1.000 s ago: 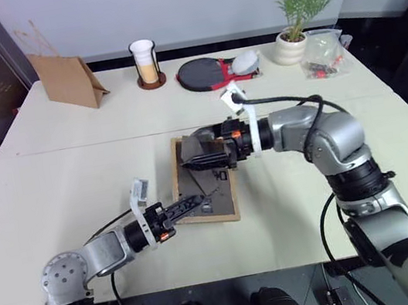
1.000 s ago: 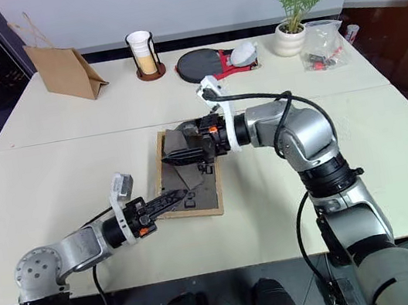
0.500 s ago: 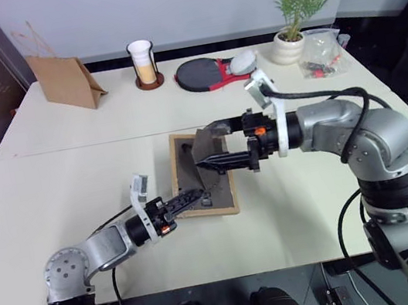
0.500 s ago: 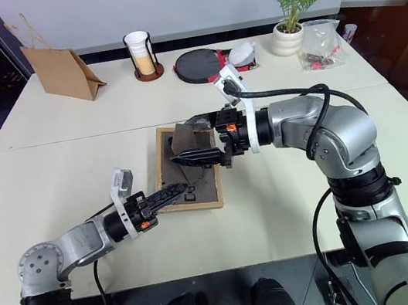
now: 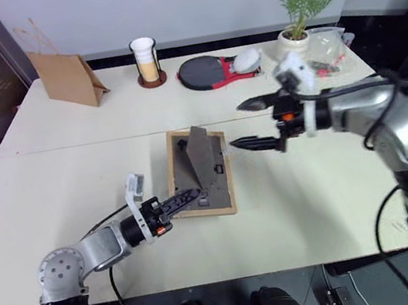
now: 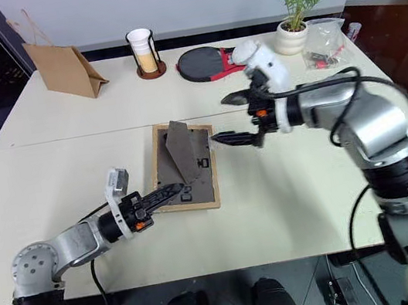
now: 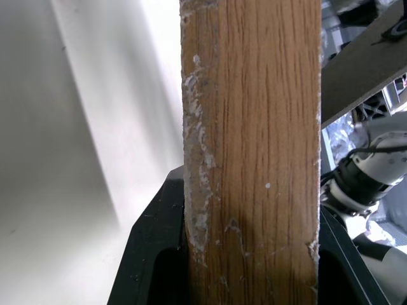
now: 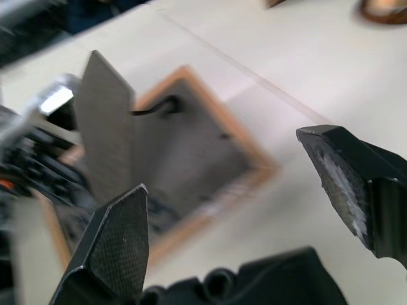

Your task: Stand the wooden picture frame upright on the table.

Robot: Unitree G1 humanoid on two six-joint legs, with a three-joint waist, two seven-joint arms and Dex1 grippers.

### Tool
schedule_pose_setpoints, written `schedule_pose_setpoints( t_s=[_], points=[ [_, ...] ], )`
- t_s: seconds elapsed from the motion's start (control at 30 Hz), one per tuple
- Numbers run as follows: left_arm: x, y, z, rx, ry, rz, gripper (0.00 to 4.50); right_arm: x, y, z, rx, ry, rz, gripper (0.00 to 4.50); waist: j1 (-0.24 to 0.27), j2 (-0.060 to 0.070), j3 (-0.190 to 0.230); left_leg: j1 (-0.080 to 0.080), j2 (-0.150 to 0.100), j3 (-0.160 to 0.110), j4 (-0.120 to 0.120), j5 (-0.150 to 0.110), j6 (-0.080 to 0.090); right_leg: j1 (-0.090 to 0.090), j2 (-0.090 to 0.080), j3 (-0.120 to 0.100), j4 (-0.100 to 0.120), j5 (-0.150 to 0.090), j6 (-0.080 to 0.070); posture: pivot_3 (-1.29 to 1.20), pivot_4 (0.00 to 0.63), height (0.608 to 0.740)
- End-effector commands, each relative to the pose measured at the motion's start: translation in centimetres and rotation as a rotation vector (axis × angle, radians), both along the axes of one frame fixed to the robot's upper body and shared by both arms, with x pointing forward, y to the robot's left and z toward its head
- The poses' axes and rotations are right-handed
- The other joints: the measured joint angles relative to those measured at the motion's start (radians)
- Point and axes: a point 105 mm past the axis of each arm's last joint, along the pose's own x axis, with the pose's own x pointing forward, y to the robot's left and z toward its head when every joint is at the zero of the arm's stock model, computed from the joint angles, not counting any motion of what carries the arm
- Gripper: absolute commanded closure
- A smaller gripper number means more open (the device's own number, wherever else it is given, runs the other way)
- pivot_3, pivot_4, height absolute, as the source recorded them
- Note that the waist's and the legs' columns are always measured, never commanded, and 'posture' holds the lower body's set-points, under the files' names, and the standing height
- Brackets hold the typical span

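Observation:
The wooden picture frame (image 5: 222, 183) lies face down on the table (image 5: 68, 183), its dark grey back up. Its fold-out stand (image 5: 202, 153) is raised off the back at a slant. My left gripper (image 5: 188, 197) is shut on the frame's left edge. In the left wrist view the light-wood rail (image 7: 254, 159) sits between the black fingers (image 7: 149, 254). My right gripper (image 5: 236, 125) hovers open just right of the frame, above the table, holding nothing. The right wrist view looks past its spread fingers (image 8: 114, 235) at the frame (image 8: 191, 146) and the raised stand (image 8: 105, 121).
Along the far side stand a brown paper bag (image 5: 66, 80), a cup in a dark holder (image 5: 146, 62), table tennis paddles (image 5: 210, 71), a potted plant (image 5: 297, 31) and a clear plastic bag (image 5: 326, 52). A seam (image 5: 70, 147) crosses the table behind the frame.
My right gripper has drawn away to the right from the stand, which stays raised. The left gripper keeps its grip on the left edge.

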Motion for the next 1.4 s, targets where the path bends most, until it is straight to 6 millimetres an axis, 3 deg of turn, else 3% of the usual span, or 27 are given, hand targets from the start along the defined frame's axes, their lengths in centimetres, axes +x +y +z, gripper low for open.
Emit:
schedule_pose_setpoints(
  t_s=[0.03, 0.13, 0.2, 0.27, 0.37, 0.63, 0.8, 0.9, 1.0, 1.07, 1.2, 1.23, 1.4],
  points=[
    [0.0, 0.2, 1.7, -0.056, -0.066, -0.006, 3.47, 0.2, -1.2, -0.2, -0.186, -0.221, -0.016, 0.08, -0.001, 0.0, 0.0, 0.0, 0.0, 0.0, 0.0, 0.0, 0.0, 0.0, 0.0, 0.0, -0.001, 0.0, 0.0, 0.0, 0.15, 0.74],
    [0.1, 0.4, 2.0, -0.085, -0.066, -0.002, 3.47, 1.6, -1.0, -2.1, -0.326, -0.464, -0.021, 0.08, -0.01, 0.0, 0.0, 0.0, 0.0, 0.002, 0.001, 0.0, 0.0, 0.0, 0.002, 0.001, 0.0, 0.0, 0.0, 0.0, 0.15, 0.74],
    [0.2, 0.4, 1.9, -0.086, -0.064, -0.003, 3.47, 2.5, -0.3, -3.2, -0.465, -0.731, -0.001, 0.08, -0.01, 0.0, 0.0, 0.001, 0.001, 0.003, 0.002, 0.0, 0.0, 0.0, 0.004, 0.002, 0.001, 0.0, 0.001, 0.0, 0.15, 0.74],
    [0.2, 0.5, 1.8, -0.086, -0.06, -0.007, 3.47, 2.3, 1.0, -3.8, -0.499, -0.952, 0.069, 0.08, -0.008, 0.0, 0.0, 0.001, 0.0, 0.003, 0.002, 0.001, -0.002, -0.002, 0.006, 0.003, 0.004, 0.001, 0.003, 0.0, 0.15, 0.74],
    [0.2, 0.5, 1.8, -0.089, -0.059, -0.014, 3.47, 1.7, 2.6, -4.9, -0.469, -1.123, 0.154, 0.08, -0.006, 0.0, 0.0, 0.001, 0.0, 0.003, 0.002, 0.003, -0.004, -0.002, 0.007, 0.004, 0.004, 0.001, 0.003, 0.0, 0.15, 0.74],
    [-0.1, 0.4, 2.4, -0.104, -0.068, -0.024, 3.47, 1.3, 6.9, -5.8, -0.361, -1.302, 0.282, 0.08, -0.008, 0.0, 0.0, 0.001, 0.001, 0.003, 0.002, 0.006, -0.011, -0.002, 0.008, 0.004, 0.005, 0.002, 0.004, 0.0, 0.15, 0.74],
    [-0.3, 0.1, 2.7, -0.113, -0.071, -0.028, 3.47, 1.7, 8.3, -6.2, -0.342, -1.315, 0.322, 0.08, -0.006, 0.0, 0.0, 0.002, 0.001, 0.002, 0.002, 0.007, -0.011, -0.002, 0.008, 0.004, 0.006, 0.002, 0.004, 0.0, 0.15, 0.74],
    [-0.5, -0.1, 2.7, -0.115, -0.071, -0.027, 3.47, 2.0, 8.6, -6.2, -0.339, -1.315, 0.334, 0.98, -0.004, -0.001, 0.0, 0.002, 0.001, 0.002, 0.002, 0.007, -0.011, -0.001, 0.007, 0.004, 0.006, 0.002, 0.004, 0.0, 0.15, 0.74],
    [-0.6, -0.2, 2.8, -0.117, -0.071, -0.024, 3.47, 2.0, 8.7, -6.0, -0.335, -1.324, 0.34, 2.48, -0.005, 0.0, 0.0, 0.002, 0.001, 0.002, 0.002, 0.007, -0.011, -0.001, 0.007, 0.004, 0.006, 0.002, 0.004, 0.0, 0.15, 0.74],
    [-0.6, -0.3, 2.8, -0.117, -0.07, -0.02, 3.47, 2.1, 8.5, -5.8, -0.333, -1.33, 0.338, 3.17, -0.008, -0.001, 0.0, 0.002, 0.001, 0.002, 0.002, 0.007, -0.011, -0.001, 0.006, 0.004, 0.007, 0.002, 0.004, 0.0, 0.15, 0.74],
    [-0.6, 0.0, 2.7, -0.079, -0.085, 0.0, 3.47, 2.4, 8.1, -5.3, -0.314, -1.309, 0.319, 3.26, -0.007, -0.001, 0.0, 0.005, 0.002, 0.001, 0.002, 0.006, -0.011, 0.001, 0.007, 0.004, 0.007, 0.002, 0.004, 0.0, 0.15, 0.74],
    [-0.7, 0.4, 2.6, -0.042, -0.103, 0.0, 2.43, 2.4, 8.0, -4.9, -0.303, -1.302, 0.311, 3.27, -0.008, -0.001, 0.0, 0.005, 0.002, 0.001, 0.002, 0.006, -0.01, 0.001, 0.007, 0.004, 0.007, 0.002, 0.004, 0.0, 0.15, 0.74],
    [-1.1, 3.0, 2.6, 0.152, -0.225, 0.023, 0.04, 2.8, 7.2, -3.7, -0.231, -1.153, 0.277, 3.27, -0.01, -0.001, 0.001, 0.008, 0.002, 0.002, 0.001, 0.005, -0.008, 0.005, 0.009, 0.004, 0.007, 0.002, 0.003, 0.0, 0.15, 0.74]
  ],
)
